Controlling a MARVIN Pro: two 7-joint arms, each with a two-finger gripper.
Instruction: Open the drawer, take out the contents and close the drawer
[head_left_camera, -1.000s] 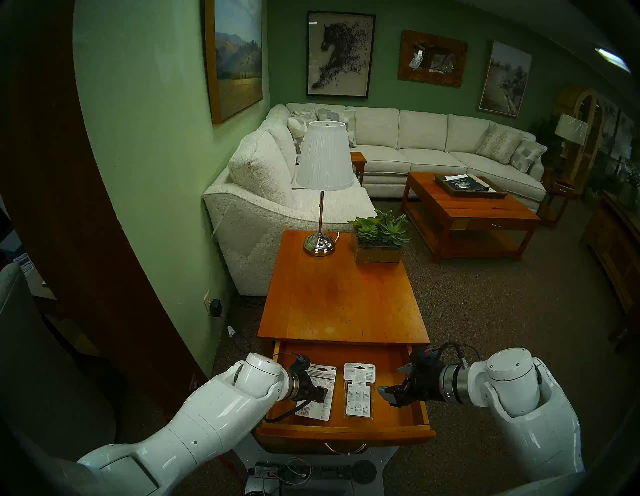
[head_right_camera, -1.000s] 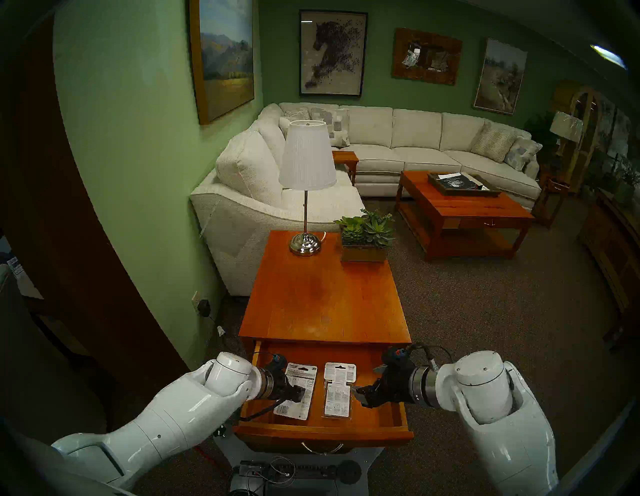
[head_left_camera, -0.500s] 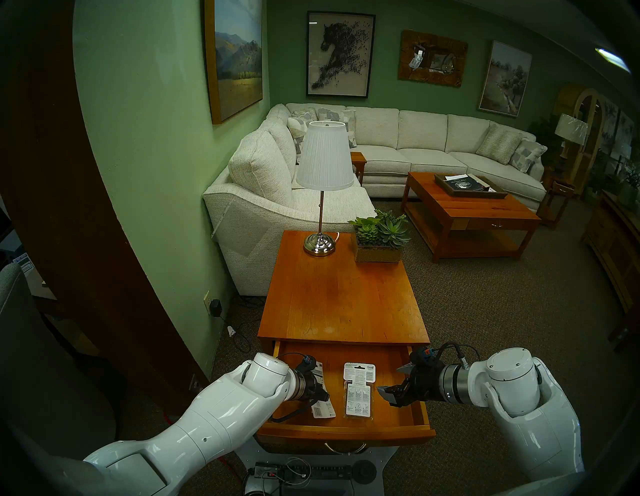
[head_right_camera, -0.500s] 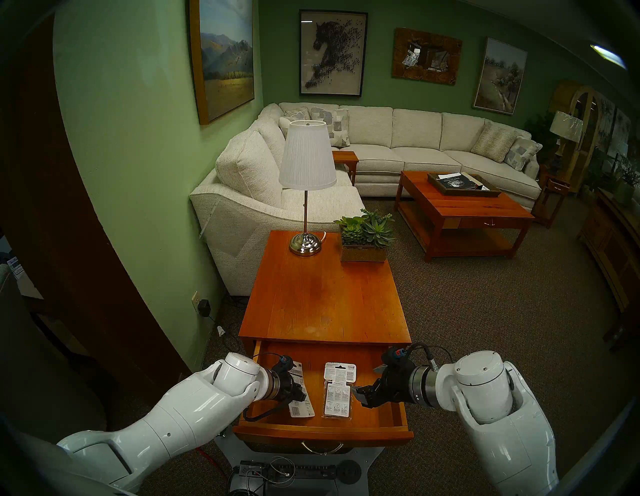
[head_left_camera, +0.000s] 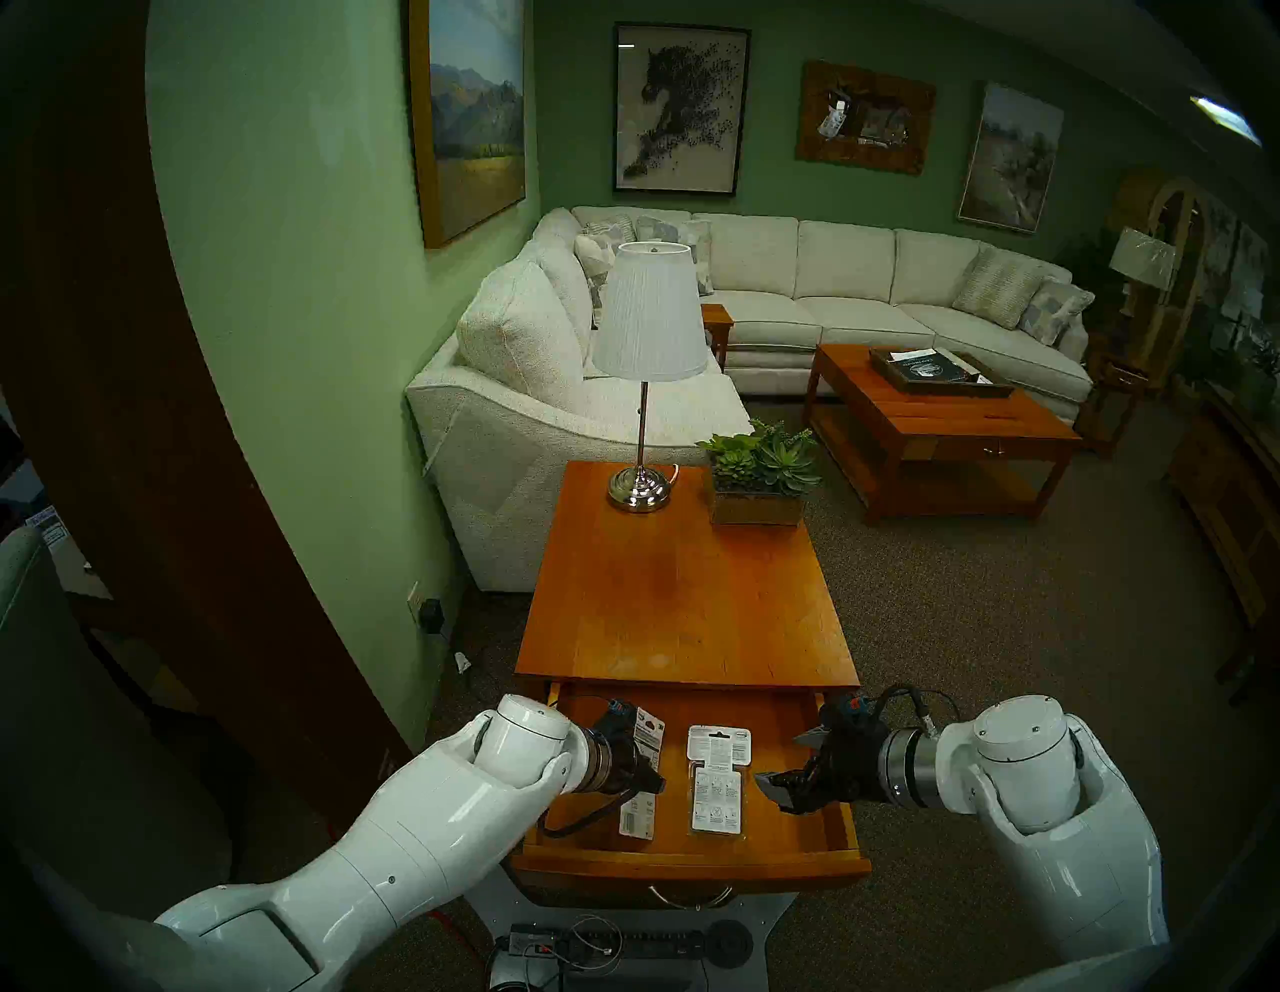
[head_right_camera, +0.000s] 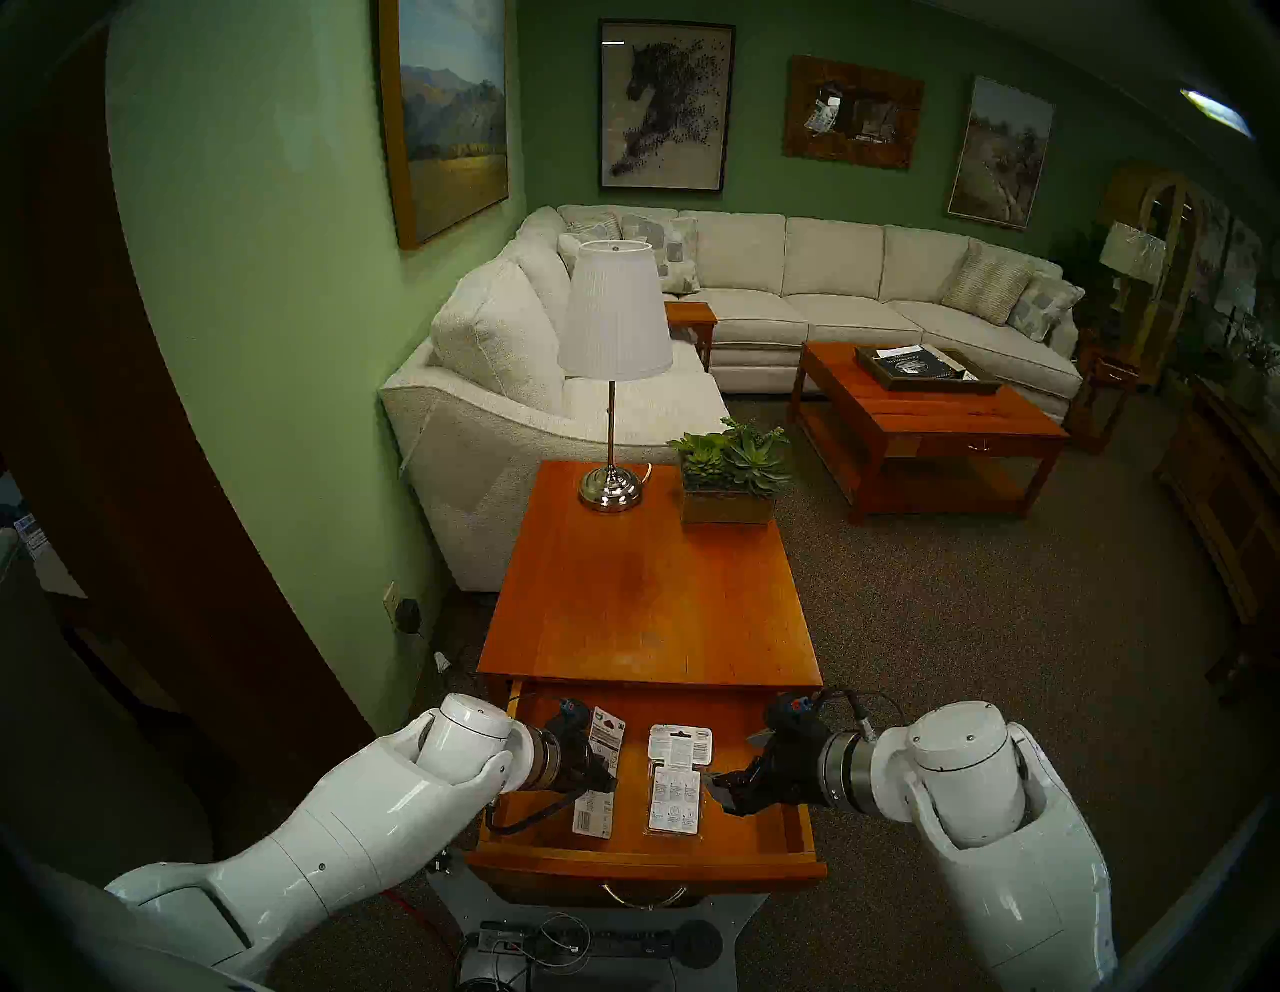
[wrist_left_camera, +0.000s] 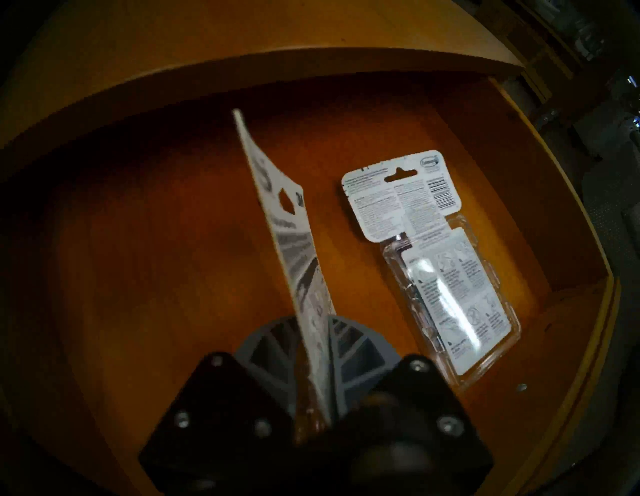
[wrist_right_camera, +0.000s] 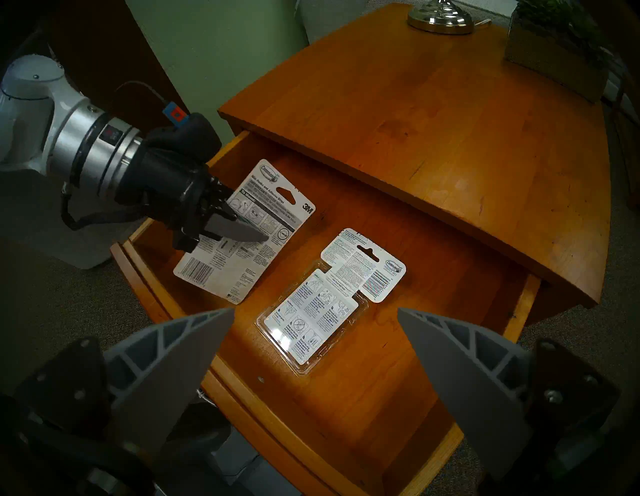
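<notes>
The drawer (head_left_camera: 762, 706) of the orange-brown side table stands pulled out, its silver handle (head_left_camera: 692, 898) at the front. My left gripper (wrist_left_camera: 313, 322) is shut on the white 3M card (wrist_left_camera: 287, 235), which stands tilted up on edge over the drawer's left half (head_left_camera: 637, 821). The grey fingers (wrist_left_camera: 353, 346) press the card from both sides. The clear blister pack (wrist_right_camera: 329, 301) lies flat in the middle of the drawer (head_left_camera: 718, 783). My right gripper (wrist_right_camera: 316, 311) hangs open just above and to the right of that pack (head_left_camera: 779, 790), holding nothing.
A lamp (head_left_camera: 647, 360) and a succulent planter (head_left_camera: 758, 485) stand at the far end of the table top (head_left_camera: 686, 609). The green wall and a white sofa are to the left, a coffee table (head_left_camera: 935, 429) is far right. My base with cables (head_left_camera: 623, 945) sits under the drawer front.
The left gripper's fingers have closed on the 3M card and tipped it up from lying flat to standing on edge. The right arm and the blister pack have not moved.
</notes>
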